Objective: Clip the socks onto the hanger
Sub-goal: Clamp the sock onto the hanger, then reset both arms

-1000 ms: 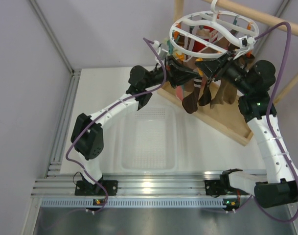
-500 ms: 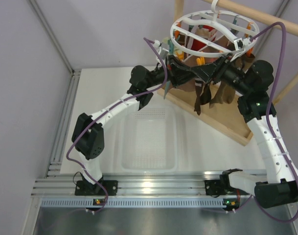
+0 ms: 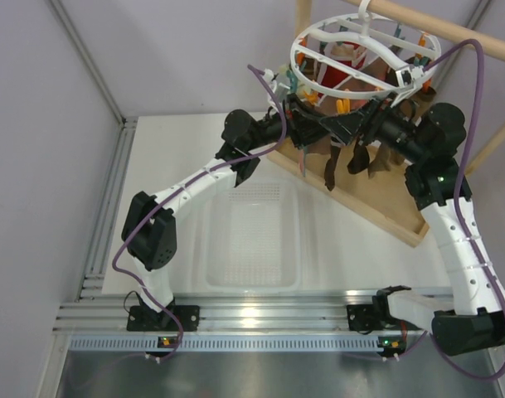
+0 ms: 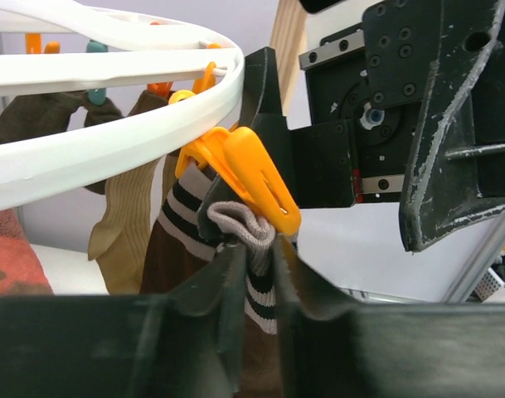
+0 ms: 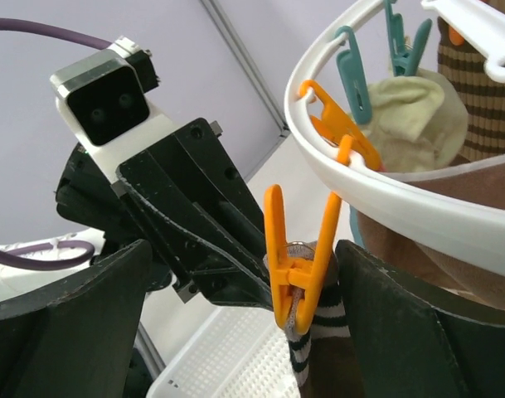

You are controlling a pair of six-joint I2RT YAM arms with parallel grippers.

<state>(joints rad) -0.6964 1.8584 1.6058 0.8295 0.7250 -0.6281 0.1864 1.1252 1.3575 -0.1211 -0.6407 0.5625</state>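
While our left fingers (image 4: 186, 332) are closed on the striped cuff of a small dark-brown fabric sock (image 4: 262, 286), we hold that cuff just under the rim of the round white plastic ring hanger (image 4: 111, 149). It sits right at the mouth of an orange plastic peg (image 4: 248, 170) dangling from the ring. Our right fingers (image 5: 61, 332) stand wide apart, one on each side of the peg, touching neither handle as far as we can tell. The peg looks closed on the bunched edge of the cuff, yet the bite seems shallow: only the rolled rim sits between its tips. The rest of the sock hangs below, beside a ribbed tan sock (image 4: 123, 224) on the same ring.

We judge the clip all but made, and the danger lies in letting go. If our left fingers open while the peg grips so little cloth, the sock's weight may pull the rim free and drop it toward the wooden plank (image 3: 385, 199) beneath. The hanger hangs loose from its hook, so any tug as we draw back could swing the ring and shake the peg. Our two wrists are also crowded together, and a careless retreat of the right fingers could brush a peg handle and spring it open.
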